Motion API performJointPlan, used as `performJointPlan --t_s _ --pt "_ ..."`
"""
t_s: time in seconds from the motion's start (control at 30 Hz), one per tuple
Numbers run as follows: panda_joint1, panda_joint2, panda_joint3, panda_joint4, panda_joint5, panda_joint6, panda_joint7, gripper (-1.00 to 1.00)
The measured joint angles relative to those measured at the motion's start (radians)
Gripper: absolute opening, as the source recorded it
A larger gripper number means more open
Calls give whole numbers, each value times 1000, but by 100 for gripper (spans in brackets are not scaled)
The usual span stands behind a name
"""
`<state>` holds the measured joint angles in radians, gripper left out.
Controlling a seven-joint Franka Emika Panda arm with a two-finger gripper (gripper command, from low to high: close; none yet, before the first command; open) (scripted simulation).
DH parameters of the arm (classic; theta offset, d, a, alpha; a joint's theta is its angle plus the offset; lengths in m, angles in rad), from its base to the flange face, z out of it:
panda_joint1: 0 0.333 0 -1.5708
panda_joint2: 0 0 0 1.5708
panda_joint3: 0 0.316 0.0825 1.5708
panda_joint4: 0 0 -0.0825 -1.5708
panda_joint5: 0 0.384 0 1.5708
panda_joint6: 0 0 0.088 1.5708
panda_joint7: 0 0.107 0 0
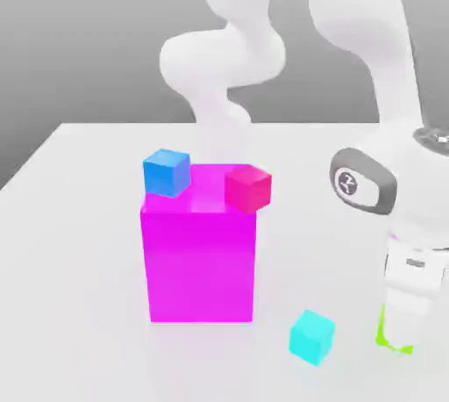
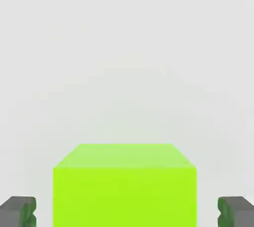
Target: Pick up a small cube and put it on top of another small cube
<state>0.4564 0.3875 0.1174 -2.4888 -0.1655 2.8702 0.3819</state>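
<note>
— Can any writing be read here?
— No words or numbers can be made out. A small round emblem (image 1: 348, 183) is seen on the arm's grey wrist joint (image 1: 368, 183), but it cannot be read.

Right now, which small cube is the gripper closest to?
The green cube: it sits between the open gripper's fingers. The cyan cube lies apart; blue and red sit on the magenta block.

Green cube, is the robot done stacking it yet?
Not yet. The small lime-green cube sits on the white table, between the gripper fingers, which stand apart from its sides. No lift has happened. Left: close, lift, and set it on another small cube, perhaps the nearby cyan cube.
</note>
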Motion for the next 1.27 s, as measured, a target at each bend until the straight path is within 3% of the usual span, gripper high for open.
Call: performJointPlan --t_s 0.13,0.3,0.63,0.83,0.87,1.1,1.27 --pt "2 8 -3 1 -4 6 3 -100" --pt "-30 -146 42 -30 63 -116 -50 -100" --pt "-222 -371 -22 -144 142 -222 -506 -100" --pt "-254 -247 -18 -155 127 -89 -563 -100" --pt "-251 -218 -24 -154 117 -61 -556 100" --pt "-250 -214 -25 -154 116 -55 -555 100" --pt "-251 -366 -13 -161 161 -199 -588 100"
